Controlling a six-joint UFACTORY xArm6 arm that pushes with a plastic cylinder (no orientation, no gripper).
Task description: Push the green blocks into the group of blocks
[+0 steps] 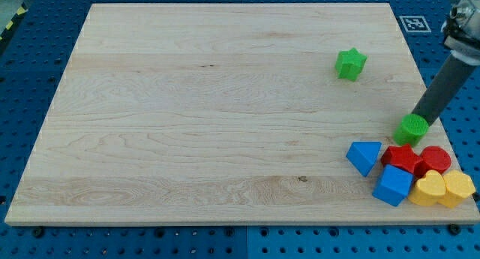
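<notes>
Two green blocks, two blue, two red, two yellow, on a pale wood-grain board.

Lab bench: blue perforated base (fiducial tag) under wooden board.

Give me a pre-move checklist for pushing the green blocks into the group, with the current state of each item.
1. My tip is on the wooden board: ok; it sits at the upper right edge of the green round block.
2. Green round block is near the group: ok; it lies just above the red blocks, but whether it touches them: cannot tell.
3. Green star-shaped block has joined the group: not ok; it stands alone toward the view's top.
4. Group is compact: ok; the blue blocks, red blocks and yellow blocks cluster at the view's bottom right.
5. Group is safely on the board: not ok; the yellow blocks sit at the board's right edge.
</notes>
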